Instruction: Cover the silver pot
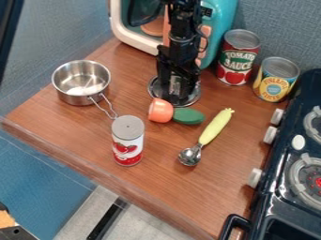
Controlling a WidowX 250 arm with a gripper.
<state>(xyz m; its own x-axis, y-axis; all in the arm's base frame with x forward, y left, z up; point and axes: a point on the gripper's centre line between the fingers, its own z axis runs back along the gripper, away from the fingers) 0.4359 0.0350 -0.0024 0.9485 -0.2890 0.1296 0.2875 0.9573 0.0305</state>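
- The silver pot (77,100) stands uncovered at the left of the counter (94,140), upright, its wire handle (108,108) slanting toward the red-and-white can (128,147).
- The black gripper (179,97) hangs down over the round silver lid (196,95), which lies right of the pot and well apart from it.
- The jaws are apart, but I cannot tell whether they are clamped on the lid (the dark arm hides that spot).
- Just in front of the lid lie an orange cup-shaped piece (161,110) and a green rounded piece (189,116).
- A scoop (190,155) with a yellow handle (216,126) lies nearer the stove (276,173).
- Two cans, one red (237,63) and one yellow (276,82), stand upright beside each other behind.
- Behind the arm is a teal toy appliance (220,18).
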